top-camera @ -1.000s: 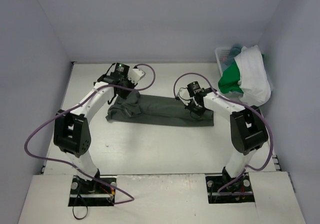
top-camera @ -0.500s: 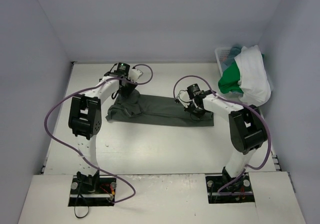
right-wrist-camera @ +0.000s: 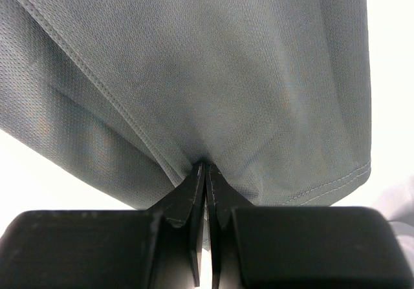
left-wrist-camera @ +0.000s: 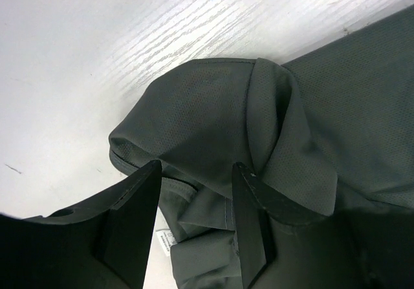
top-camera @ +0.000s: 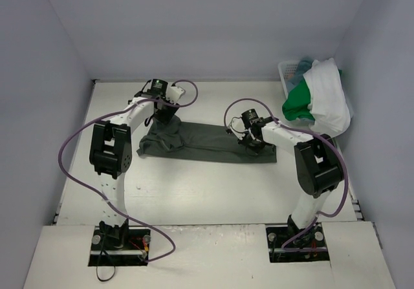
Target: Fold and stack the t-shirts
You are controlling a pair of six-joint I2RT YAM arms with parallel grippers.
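You have bare table [top-camera: 194,185] on the near side of the dark grey-green t-shirt [top-camera: 207,143], between it and the arm bases. The shirt spans the middle, with the left gripper [top-camera: 165,116] spread over its bunched left end and the right gripper [top-camera: 253,143] pinched on its right end. In the far right corner, the basket [top-camera: 286,70], heaped with the white t-shirt [top-camera: 328,98] and bright green t-shirt [top-camera: 296,105], blocks you. The walls [top-camera: 194,37] close three sides.
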